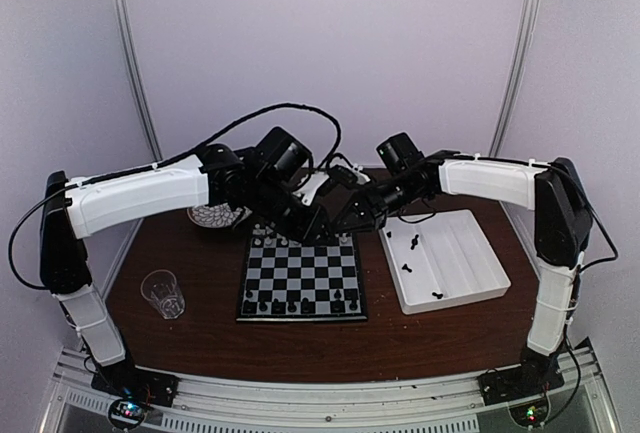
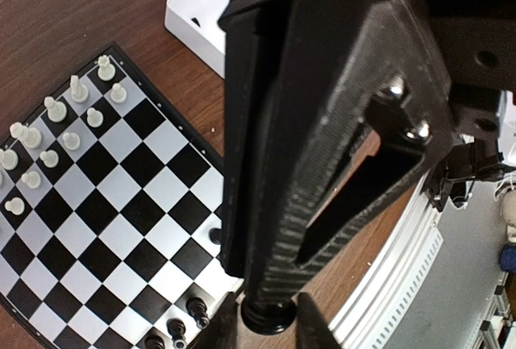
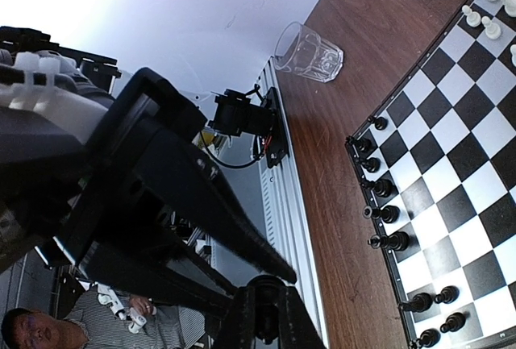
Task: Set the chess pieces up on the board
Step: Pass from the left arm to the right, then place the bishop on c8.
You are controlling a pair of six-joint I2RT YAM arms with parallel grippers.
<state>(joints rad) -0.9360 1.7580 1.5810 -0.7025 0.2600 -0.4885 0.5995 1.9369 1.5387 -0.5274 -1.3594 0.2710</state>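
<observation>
Status from where I'm standing: the flat black-and-grey checked chessboard [image 1: 300,271] sits mid-table.

- **White:** the white chessmen [image 2: 71,139] stand in two rows along its 12 o'clock edge. That side looks about done, though the arms hide part of it from above.
- **Black:** the black chessmen on the board [image 3: 391,240] line the 6 o'clock edge. The back row looks mostly filled and only a few stand in the second row, so I'd say most of the pawn row is missing.
- **Tray:** a handful of loose black pieces [image 1: 405,265] lie in the white compartmented plastic tray [image 1: 465,253] at the board's 3 o'clock.

Both arms meet above the board's 12 o'clock edge.
- **Left gripper** [image 2: 268,334]: fingers at the round base of a small black chessman [image 2: 270,313].
- **Right gripper** [image 3: 270,325]: fingers apparently on the same piece. It looks like a hand-over in the air, but I can't tell which arm carries the load.

My call is a bit over halfway: this piece needs placing, then the tray leftovers.
</observation>
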